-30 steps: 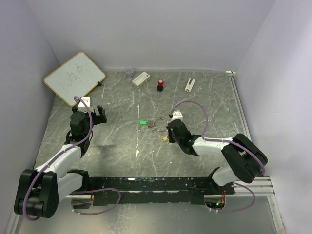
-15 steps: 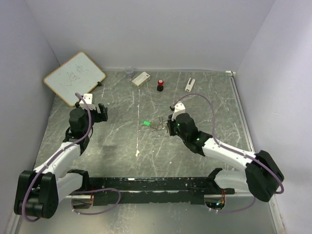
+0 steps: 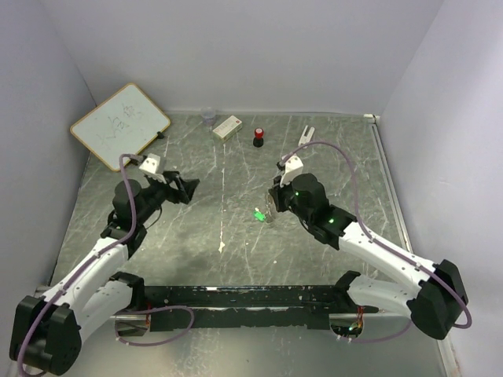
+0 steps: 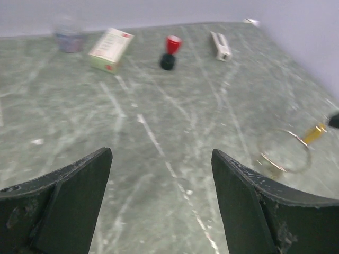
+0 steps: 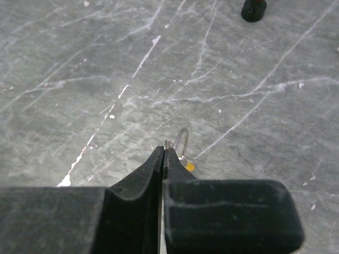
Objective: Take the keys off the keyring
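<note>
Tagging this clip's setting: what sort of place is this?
Probably a lab robot cell: plain walls box in a marbled table, left arm and right arm bolted at its near edge, whiteboard at the back.

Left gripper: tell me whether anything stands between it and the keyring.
Nothing visible does. Only bare table lies between the open left gripper and the keyring, which hangs from the yellow-orange key the right gripper pinches in its shut jaws.

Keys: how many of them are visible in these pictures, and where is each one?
2. The green key is just left of the right end effector in the top view. The yellow-orange key sits in its closed tips, by the keyring. Others may be hidden.
</note>
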Robot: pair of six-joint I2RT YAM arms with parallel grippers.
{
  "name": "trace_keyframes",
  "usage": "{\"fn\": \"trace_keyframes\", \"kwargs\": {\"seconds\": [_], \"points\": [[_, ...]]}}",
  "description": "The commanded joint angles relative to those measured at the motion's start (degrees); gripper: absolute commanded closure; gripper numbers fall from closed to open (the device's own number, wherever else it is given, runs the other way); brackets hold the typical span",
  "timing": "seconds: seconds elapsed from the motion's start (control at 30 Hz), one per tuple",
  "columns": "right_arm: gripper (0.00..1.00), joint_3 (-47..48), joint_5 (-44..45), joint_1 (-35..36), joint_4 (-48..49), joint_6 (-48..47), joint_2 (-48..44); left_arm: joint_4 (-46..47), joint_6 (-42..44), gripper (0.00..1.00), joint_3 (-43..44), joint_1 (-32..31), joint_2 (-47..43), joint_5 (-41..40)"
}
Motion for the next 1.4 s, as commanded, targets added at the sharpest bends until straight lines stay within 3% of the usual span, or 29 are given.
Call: {"fn": "trace_keyframes", "kwargs": {"seconds": [0.0,0.23,0.5,0.97,1.37], "points": [[1.0,3.2,-2.2,0.5,-1.7,-1.2,-3.3,0.9,-0.6,0.14,1.8,-8.0,1.2,3.1],[1.0,5.9,-4.8,0.8,-2.8,-1.7,-5.5,2.5,2.2,0.15,3.3,-20.6,5.8,0.7],[1.0,8.7,-10.0,0.9,-5.3,-1.8,-8.3,8.5,6.1,0.17,4.7,-26.3,11.1,-1.9],[1.0,10.3,-15.3,1.3,-8.6,0.0,-11.9,9.7,17.3,0.14,11.3,-32.7,17.6,-7.3],[1.0,10.0,-17.5,1.5,-8.3,0.6,-12.8,14.3,19.3,0.14,12.3,-34.2,21.8,-7.0]]}}
